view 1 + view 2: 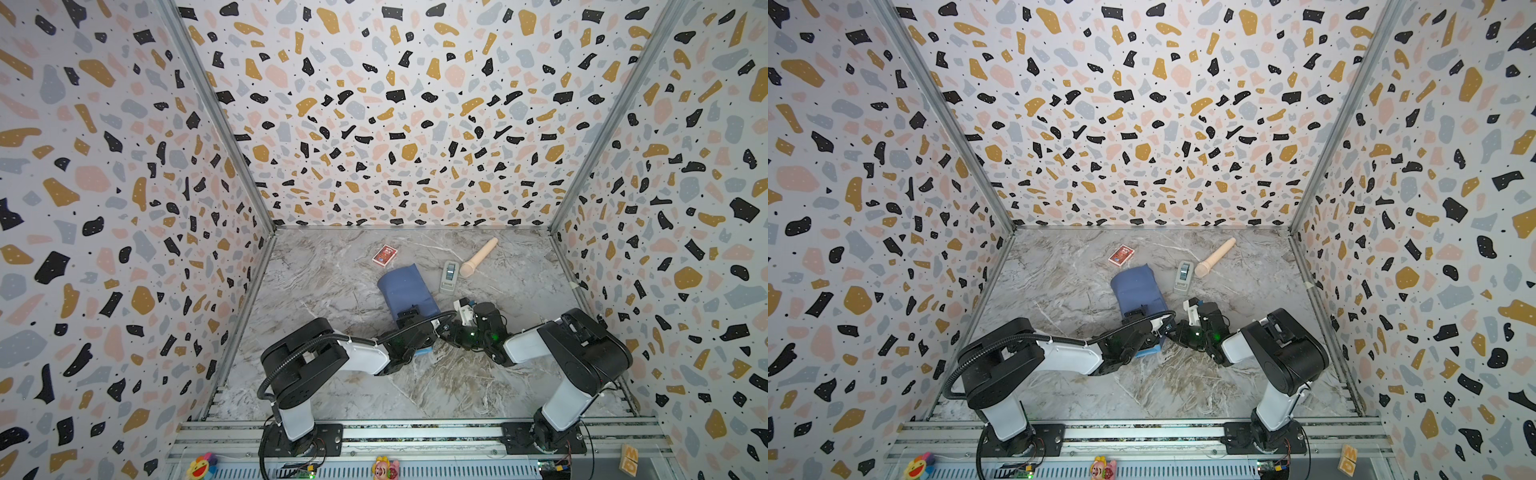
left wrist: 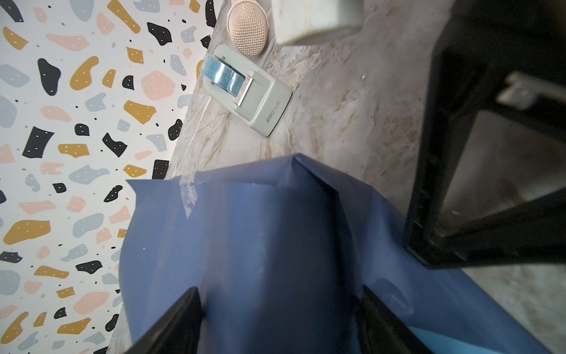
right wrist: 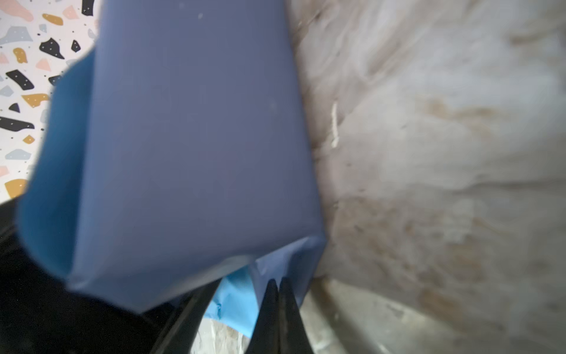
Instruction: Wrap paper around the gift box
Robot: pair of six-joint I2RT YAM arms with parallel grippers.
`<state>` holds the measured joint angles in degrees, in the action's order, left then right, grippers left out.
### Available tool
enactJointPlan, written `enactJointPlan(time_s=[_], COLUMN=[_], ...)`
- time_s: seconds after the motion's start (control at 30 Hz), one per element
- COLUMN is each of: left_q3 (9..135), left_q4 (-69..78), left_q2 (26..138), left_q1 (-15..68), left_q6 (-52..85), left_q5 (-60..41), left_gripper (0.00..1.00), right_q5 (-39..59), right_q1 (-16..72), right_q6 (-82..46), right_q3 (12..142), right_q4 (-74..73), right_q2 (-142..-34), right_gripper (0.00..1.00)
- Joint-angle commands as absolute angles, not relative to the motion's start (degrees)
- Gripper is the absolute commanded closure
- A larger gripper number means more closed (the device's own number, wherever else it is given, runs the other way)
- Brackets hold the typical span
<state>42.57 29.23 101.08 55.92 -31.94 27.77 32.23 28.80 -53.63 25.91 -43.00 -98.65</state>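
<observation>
Arms folded inward, left gripper clamped across paper – right gripper tips together.

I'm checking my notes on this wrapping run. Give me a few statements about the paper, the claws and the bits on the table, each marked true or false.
1. The paper is folded into a parcel, with clear tape on a seam. True.
2. The right claw is wide open. False: its jaws are shut, with the tips at the parcel's end flap.
3. The left claw has the parcel between its jaws. True.
4. The red card pack sits on the paper. False: it lies on the table, apart from the paper.
5. The tape dispenser is held by a claw. False: it lies on the table beside the microphone.
</observation>
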Motion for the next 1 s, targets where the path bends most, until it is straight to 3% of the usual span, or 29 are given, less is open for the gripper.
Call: enactJointPlan(time_s=[0.0, 0.53, 0.97], left_q3=[42.6, 42.8, 42.71], left_q4=[30.52, 30.67, 30.45], left_q2=[102.03, 102.39, 102.04], left_q1=[55.43, 55.46, 55.38], left_q6=[-31.29, -31.09, -31.11], left_q5=[27.27, 27.13, 27.07], left_gripper=[0.24, 0.24, 0.24], right_q5=[32.48, 33.88, 37.76], right_q1=[27.88, 28.97, 27.8], right_q6=[-51.93, -50.44, -54.68], right_q3=[27.16, 27.48, 26.7], right_q4=[-43.9, -39.11, -48.25], right_q2=[-99.6, -101.85, -102.1], right_gripper=[0.98, 0.98, 0.98])
